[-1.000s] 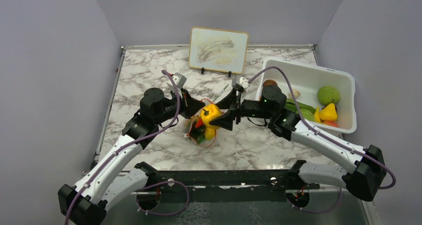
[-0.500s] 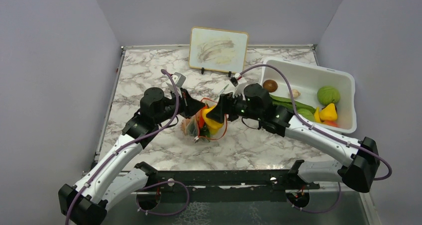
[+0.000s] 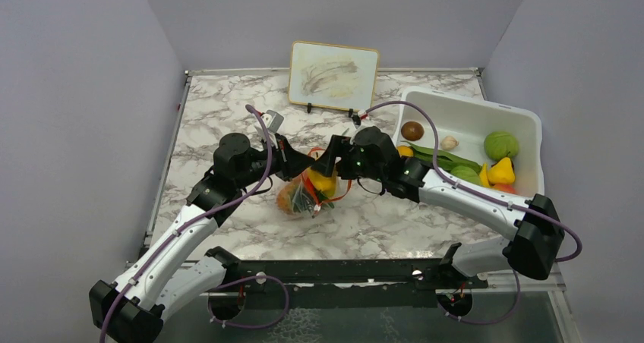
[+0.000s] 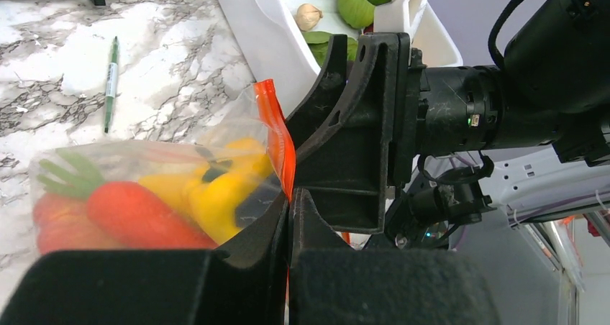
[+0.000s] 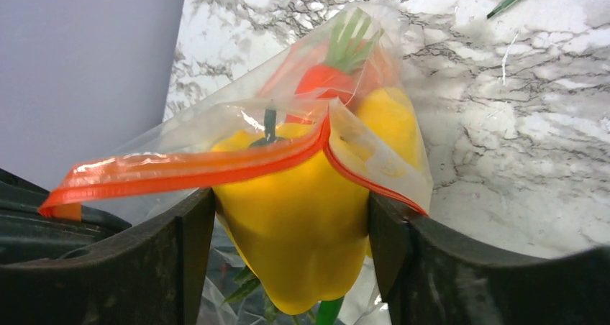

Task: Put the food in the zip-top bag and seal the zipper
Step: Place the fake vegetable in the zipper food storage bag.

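Note:
The clear zip-top bag (image 3: 302,197) hangs between the two arms, a little above the marble table. My left gripper (image 4: 289,199) is shut on the red-orange zipper (image 4: 275,134) at one end of the mouth. My right gripper (image 5: 291,221) is opening around a yellow pepper (image 5: 302,224), one piece of the food. The pepper sits halfway through the open mouth, with the zipper (image 5: 187,168) draped over its top. Inside the bag lie an orange-red piece with a green top (image 5: 327,80), another yellow pepper (image 4: 216,195) and green leaves. From above, the right gripper (image 3: 326,167) presses against the bag opposite the left gripper (image 3: 295,159).
A white bin (image 3: 524,119) at the right holds a green round piece (image 3: 501,144), a yellow pepper (image 3: 500,170), a brown ball (image 3: 412,130), green pods and a garlic bulb (image 3: 449,142). A framed board (image 3: 334,75) stands at the back. A thin pen (image 4: 110,80) lies on the table.
The right arm lowered the yellow pepper into the bag's mouth. The bag swung slightly left and now bulges. The left gripper stayed shut on the zipper.

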`<state>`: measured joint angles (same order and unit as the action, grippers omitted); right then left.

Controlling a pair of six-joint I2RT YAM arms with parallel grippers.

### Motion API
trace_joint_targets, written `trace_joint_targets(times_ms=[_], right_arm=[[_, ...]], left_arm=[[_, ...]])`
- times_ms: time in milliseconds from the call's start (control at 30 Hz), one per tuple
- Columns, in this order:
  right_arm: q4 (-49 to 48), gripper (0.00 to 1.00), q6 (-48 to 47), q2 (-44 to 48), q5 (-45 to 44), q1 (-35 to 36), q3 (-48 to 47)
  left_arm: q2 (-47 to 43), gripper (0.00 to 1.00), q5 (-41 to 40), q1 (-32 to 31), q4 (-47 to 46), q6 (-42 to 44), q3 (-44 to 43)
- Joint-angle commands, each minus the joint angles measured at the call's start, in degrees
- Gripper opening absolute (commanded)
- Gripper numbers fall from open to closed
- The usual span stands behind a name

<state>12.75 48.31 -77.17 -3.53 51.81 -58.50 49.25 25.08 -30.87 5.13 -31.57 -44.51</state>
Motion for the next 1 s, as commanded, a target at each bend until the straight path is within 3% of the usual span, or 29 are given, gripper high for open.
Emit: trace_joint_targets(times_ms=[0,67,167,267,433,967], right_arm=[[-2.5,0.76,3.0,0.2,-4.4,0.3,-1.0],[-4.4,0.84,0.7,1.3,-4.9,0.4,0.7],[-2.7,0.85,-1.2,3.5,-6.3,0.4,1.5],[-3.4,0.84,-5.1,6.9,-2.1,0.4,2.2],[-4.5,0.77,-8.7,12.8,2.2,0.4,4.4],[1.9,0.60,-5.6,22.0,0.8,0.4,9.7]], left_arm=[[-0.9,0.00,2.2,-0.2,-4.2,-0.6,-0.5],[-0.1,0.00,2.6,-0.2,-3.6,-0.3,-0.7],[1.2,0.00,3.4,-0.2,-2.7,0.1,-1.3],[1.3,0.00,3.5,-0.2,-3.1,0.3,-1.1],[1.2,0.00,3.2,-0.2,-3.3,0.6,-1.2],[2.1,0.00,2.5,-0.2,-3.7,0.2,-2.4]])
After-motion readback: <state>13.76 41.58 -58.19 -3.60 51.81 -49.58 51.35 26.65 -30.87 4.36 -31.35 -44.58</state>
